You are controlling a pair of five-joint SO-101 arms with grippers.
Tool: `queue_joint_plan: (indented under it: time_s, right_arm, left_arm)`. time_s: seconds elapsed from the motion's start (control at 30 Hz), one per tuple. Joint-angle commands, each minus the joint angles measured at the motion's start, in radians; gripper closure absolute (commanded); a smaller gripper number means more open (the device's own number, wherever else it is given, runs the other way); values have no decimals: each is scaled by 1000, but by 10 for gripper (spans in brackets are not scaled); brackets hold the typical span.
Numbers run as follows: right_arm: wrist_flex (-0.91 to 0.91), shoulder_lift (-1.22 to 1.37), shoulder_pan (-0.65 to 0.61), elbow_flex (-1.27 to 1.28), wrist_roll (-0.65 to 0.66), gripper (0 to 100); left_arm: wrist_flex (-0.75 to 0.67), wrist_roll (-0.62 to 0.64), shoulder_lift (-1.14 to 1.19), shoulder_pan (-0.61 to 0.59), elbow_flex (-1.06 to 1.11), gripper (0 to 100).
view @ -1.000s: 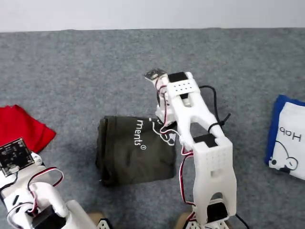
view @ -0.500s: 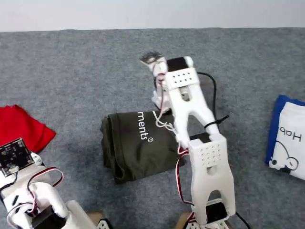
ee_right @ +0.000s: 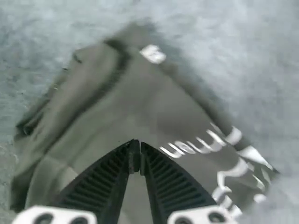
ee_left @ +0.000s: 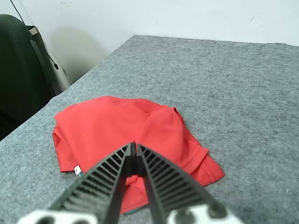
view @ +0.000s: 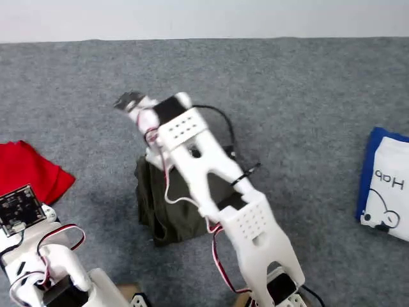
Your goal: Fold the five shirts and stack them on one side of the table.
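The dark olive shirt [view: 155, 206] lies folded near the middle of your grey table [view: 300, 89], a little toward the left. Its white print faces up in the right wrist view. Your right arm [view: 214, 185] stretches from the near edge across that shirt, covering much of it from above. Your right gripper [ee_right: 134, 143] sits directly over the olive cloth with its two fingers pressed together at the tips. You cannot tell whether any fabric is caught between them.

At the table's left edge you have the red shirt [view: 27, 170], lying loosely bunched rather than squared off, well apart from the olive one. Your left gripper [ee_left: 136, 148] is held well above the table, pointing nearly level, fingers closed tip to tip and holding nothing. The left arm's base [view: 45, 268] sits at the near left corner.

At the far right edge lies a blue and white shirt [view: 386, 185], folded, with dark print showing. A black chair [ee_left: 18, 74] stands beyond the table's left side.
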Motion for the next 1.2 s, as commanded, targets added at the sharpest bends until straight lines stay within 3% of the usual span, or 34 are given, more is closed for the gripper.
queue_joint_plan:
  time_s: [0.0, 0.33, 0.53, 0.73, 0.8, 0.93, 1.17]
  right_arm:
    - [-77, 33, -30, -61, -8, 988]
    - [-354, 133, 85, -63, 37, 988]
    - [-222, 134, 77, -229, 34, 988]
    - [56, 133, 35, -385, 35, 988]
    - [58, 120, 39, -379, 28, 988]
    - [58, 24, 33, -262, -5, 988]
    - [54, -268, -8, 218, -43, 988]
  left_arm:
    - [6, 9, -8, 0, -2, 993]
    - [8, 9, -8, 0, -2, 993]
    - [8, 9, -8, 0, -2, 993]
    - [8, 9, -8, 0, -2, 993]
    - [8, 9, -8, 0, -2, 993]
    - [8, 9, -8, 0, -2, 993]
    - [6, 9, -8, 0, -2, 993]
